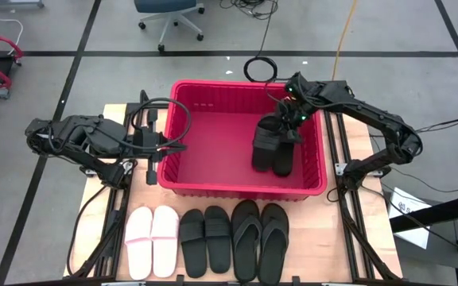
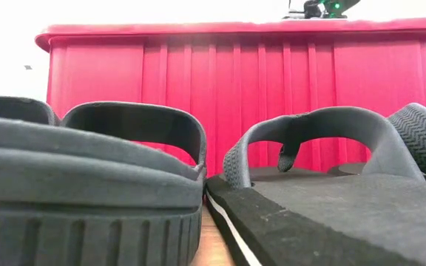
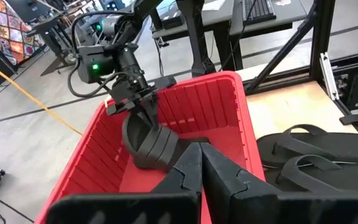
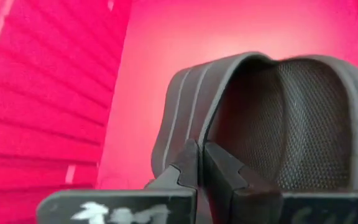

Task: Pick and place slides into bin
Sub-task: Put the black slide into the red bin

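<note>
The black wide-strap pair (image 1: 273, 146) hangs inside the red bin (image 1: 183, 127), toward its 3 o'clock side, heels down near the floor. The right gripper (image 1: 287, 119) is clamped shut on the strap of one slide at the pair's 12 o'clock end; its wrist view shows the fingers pinched over the ribbed strap edge. Whether both slides are truly caught in that one pinch is hard to say.

So the placing step is in hand: the next move calls for lowering, then parting the fingers so the pair settles flat.

On the surface at the bin's 6 o'clock wait the pale pink pair (image 1: 152, 241), another black wide-strap pair (image 1: 205, 241) and the black thong flip-flops (image 1: 260, 239). The left gripper (image 1: 165, 145), closed and empty, hovers above the bin's 9 o'clock rim.

The low view is blocked by slides and the bin wall.
</note>
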